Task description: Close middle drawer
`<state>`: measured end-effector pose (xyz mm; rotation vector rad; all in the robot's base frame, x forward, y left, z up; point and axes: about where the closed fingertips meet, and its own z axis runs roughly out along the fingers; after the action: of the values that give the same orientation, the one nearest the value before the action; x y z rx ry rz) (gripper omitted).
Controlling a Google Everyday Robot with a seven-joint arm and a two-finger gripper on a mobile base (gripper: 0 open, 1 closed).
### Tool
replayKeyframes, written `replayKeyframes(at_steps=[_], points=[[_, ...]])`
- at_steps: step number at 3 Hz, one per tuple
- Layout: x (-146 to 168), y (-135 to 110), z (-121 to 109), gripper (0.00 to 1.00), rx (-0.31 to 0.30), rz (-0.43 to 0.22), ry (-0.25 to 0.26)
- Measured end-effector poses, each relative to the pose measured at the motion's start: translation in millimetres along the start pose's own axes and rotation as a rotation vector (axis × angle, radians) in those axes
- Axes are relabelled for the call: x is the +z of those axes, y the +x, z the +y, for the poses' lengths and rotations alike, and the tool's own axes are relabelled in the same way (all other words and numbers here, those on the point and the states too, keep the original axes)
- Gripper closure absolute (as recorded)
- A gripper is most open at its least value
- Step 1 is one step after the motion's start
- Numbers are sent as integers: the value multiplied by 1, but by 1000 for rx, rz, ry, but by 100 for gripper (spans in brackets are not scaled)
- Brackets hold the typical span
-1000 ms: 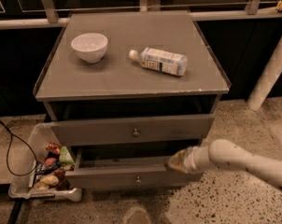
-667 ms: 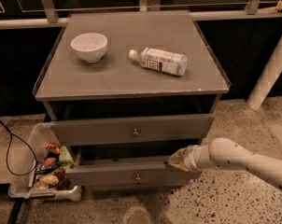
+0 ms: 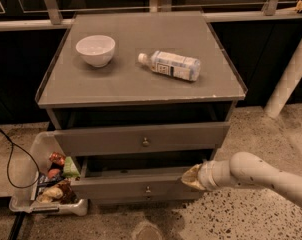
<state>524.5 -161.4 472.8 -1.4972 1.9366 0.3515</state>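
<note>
The middle drawer is the lower open one, with a slim grey front and a small round knob. It stands pulled out a little, and a dark gap shows above its front. My gripper, tan at the tip on a white arm, comes in from the right. It sits against the right end of the drawer's front panel, at its top edge.
The taller-fronted drawer above also stands slightly open. A white bowl and a lying plastic bottle rest on the cabinet top. A white bin of snacks and a black cable lie at the left. A white post stands at the right.
My gripper has shifted slightly at the right end of the drawer front. The drawer's opening looks about the same.
</note>
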Motion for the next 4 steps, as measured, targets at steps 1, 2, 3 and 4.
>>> replayKeyframes(at_steps=[1, 2, 3, 4], points=[[-21, -8, 44, 86, 47, -26, -83], [-20, -8, 46, 100, 47, -26, -90], [6, 7, 33, 100, 67, 13, -100], [41, 26, 12, 100, 74, 83, -95]])
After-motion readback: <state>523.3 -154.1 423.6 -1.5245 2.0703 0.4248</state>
